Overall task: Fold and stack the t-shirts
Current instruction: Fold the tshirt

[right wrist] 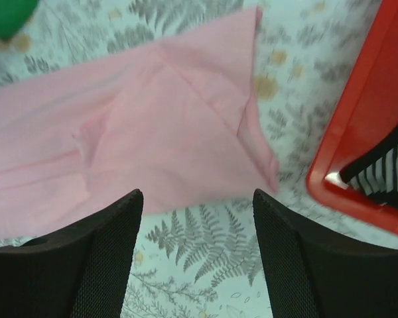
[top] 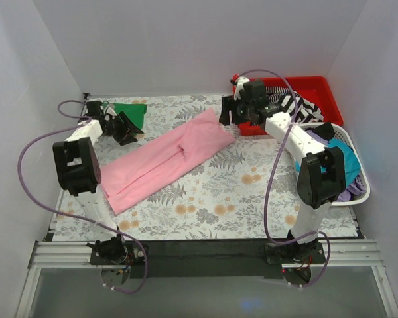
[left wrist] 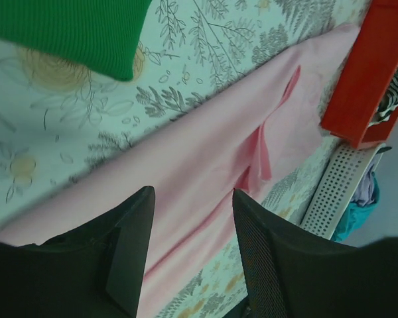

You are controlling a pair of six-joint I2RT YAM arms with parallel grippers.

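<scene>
Pink t-shirt [top: 166, 159] folded to a long strip, laid diagonally across fern-print tabletop [top: 252, 192]. Green t-shirt [top: 131, 111] at far left. Red bin [top: 315, 89] with striped shirt [top: 288, 103], plus white basket [top: 366, 184], at right. Left gripper [left wrist: 194, 225] and right gripper [right wrist: 198, 232] over pink cloth, jaws released, empty.

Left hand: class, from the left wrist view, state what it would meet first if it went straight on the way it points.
Probably the pink t-shirt, which fills the gap in front of the open left hand; nothing shows in between. The depth is hard to judge.
</scene>
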